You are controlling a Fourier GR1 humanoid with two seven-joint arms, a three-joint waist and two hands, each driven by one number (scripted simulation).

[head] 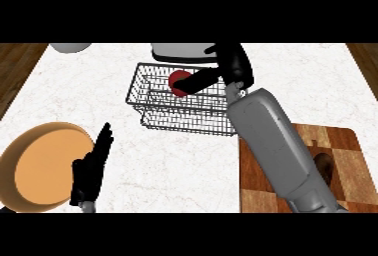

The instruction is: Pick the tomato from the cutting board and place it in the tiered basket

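A red tomato lies in the upper tier of the wire tiered basket at the counter's middle back. My right hand reaches over the basket from the right, with its fingers stretched out over the tomato and hiding part of it. The grey right forearm crosses the checkered wooden cutting board at the right, which carries no tomato. My left hand rests open at the lower left, fingers pointing up, next to a bowl.
A round tan bowl lies at the left edge. A white object stands right behind the basket, and another pale object sits at the back left. Dark wood floor shows past both counter sides.
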